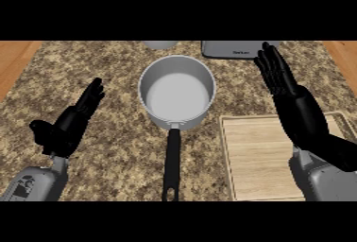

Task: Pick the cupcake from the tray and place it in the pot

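Speckled granite counter [105, 71] fills the head view, carrying one grey pot [176, 90] with its black handle toward the near edge, one wooden tray [261, 156] at the near right, and two partly cropped grey items at the far edge. No cupcake shows anywhere, neither on the tray nor in the pot. Both the left hand [70, 125] and the right hand [293, 99] are open, fingers straight, holding nothing, so I judge the sensible move is to locate the cupcake before reaching.

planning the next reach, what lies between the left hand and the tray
In the head view, the pot stands between the left hand and the tray.
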Robot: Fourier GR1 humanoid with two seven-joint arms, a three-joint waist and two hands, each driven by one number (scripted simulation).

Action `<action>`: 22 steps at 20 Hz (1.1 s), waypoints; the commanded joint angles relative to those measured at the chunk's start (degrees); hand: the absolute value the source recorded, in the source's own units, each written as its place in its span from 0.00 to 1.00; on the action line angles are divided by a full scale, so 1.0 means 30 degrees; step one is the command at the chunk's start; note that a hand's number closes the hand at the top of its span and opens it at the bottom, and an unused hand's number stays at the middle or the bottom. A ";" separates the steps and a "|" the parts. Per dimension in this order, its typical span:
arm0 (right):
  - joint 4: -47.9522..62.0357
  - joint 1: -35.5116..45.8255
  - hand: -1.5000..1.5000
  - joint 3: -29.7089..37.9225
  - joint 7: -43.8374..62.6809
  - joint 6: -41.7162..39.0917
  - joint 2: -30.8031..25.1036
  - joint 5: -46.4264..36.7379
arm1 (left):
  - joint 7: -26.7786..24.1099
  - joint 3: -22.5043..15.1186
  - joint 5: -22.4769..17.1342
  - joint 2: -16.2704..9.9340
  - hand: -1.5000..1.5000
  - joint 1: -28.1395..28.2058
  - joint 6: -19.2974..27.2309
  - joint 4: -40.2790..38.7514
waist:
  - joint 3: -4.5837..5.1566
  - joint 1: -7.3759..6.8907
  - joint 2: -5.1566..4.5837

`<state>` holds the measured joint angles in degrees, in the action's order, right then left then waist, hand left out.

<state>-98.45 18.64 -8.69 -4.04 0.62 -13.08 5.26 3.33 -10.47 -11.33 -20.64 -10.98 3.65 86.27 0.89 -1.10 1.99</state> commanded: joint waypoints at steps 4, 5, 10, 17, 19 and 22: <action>0.0475 -0.4096 1.00 0.0713 0.2602 -0.2383 -0.2822 0.1041 | 0.0437 -0.0310 0.0180 -0.0097 0.50 0.1659 -0.0433 -0.1001 | -0.0294 0.0825 -0.0664; 0.1048 -0.5231 1.00 0.1279 0.2548 -0.3377 -0.4053 0.1360 | 0.0548 -0.0651 0.0193 0.0516 0.50 0.2346 0.0004 -0.1108 | -0.0307 0.1035 -0.0686; 0.0414 -0.6379 0.00 0.5171 -0.2317 0.4109 -0.4104 -0.4225 | 0.1020 -0.0807 -0.0336 0.0549 0.50 0.3291 -0.0518 -0.1588 | -0.0369 0.1788 -0.0467; -0.5860 -1.2114 0.00 0.7015 -0.5282 0.2013 -0.2646 -0.0054 | 0.1746 -0.0597 -0.0141 0.0942 0.50 0.1533 -0.1267 -0.2747 | -0.0292 0.0856 -0.0603; -0.6655 -1.2681 0.00 0.7100 -0.2559 0.1204 -0.3791 -0.0696 | 0.1216 -0.0661 -0.0155 0.0542 0.50 0.3214 -0.1669 -0.1254 | -0.0287 0.0606 -0.0601; -0.7593 -1.3024 0.00 0.7160 0.2044 0.0390 -0.5701 -0.0795 | 0.1735 -0.1091 0.0001 0.1318 0.50 0.2369 -0.1208 -0.1858 | -0.0257 0.0754 -0.0621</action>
<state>-116.59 -16.39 11.60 -7.40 4.86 -25.94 2.70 7.23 -13.49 -11.13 -17.24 -3.01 0.69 80.98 0.08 1.47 0.23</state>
